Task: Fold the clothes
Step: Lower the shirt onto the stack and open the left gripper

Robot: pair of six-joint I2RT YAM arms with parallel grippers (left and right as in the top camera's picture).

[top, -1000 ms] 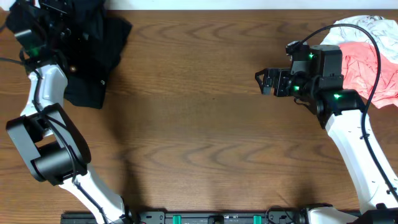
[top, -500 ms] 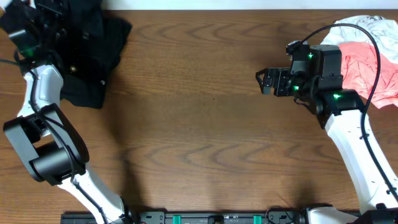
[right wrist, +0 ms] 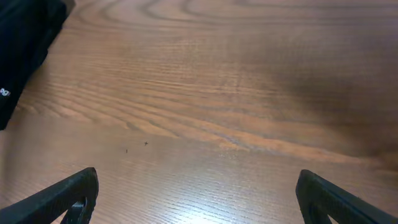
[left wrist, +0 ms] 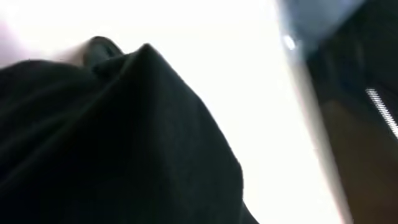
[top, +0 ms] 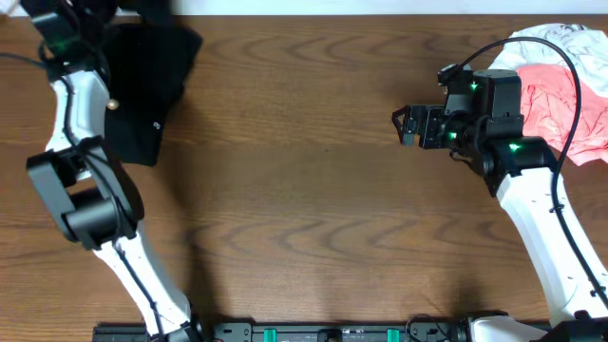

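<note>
A black shirt [top: 147, 90] lies bunched at the table's far left, a small pale button [top: 157, 124] on its lower part. My left gripper [top: 76, 14] is at the table's far left corner, over the shirt's top edge. In the left wrist view black fabric [left wrist: 106, 143] covers the jaws and rises to a peak, so the gripper appears shut on it. My right gripper [top: 404, 125] is open and empty, well above bare wood [right wrist: 199, 199]. The shirt's edge shows in the right wrist view [right wrist: 25, 37]. Pink [top: 560, 95] and white [top: 556, 40] clothes lie behind the right arm.
The brown wooden table [top: 304, 190] spans the view, with its back edge against a white surface at the top. Black cables loop over the right arm by the pink pile. The arm bases stand at the front edge.
My left arm has swung towards the far edge, and the black fabric's top part has shifted with it. The right arm has not moved.
</note>
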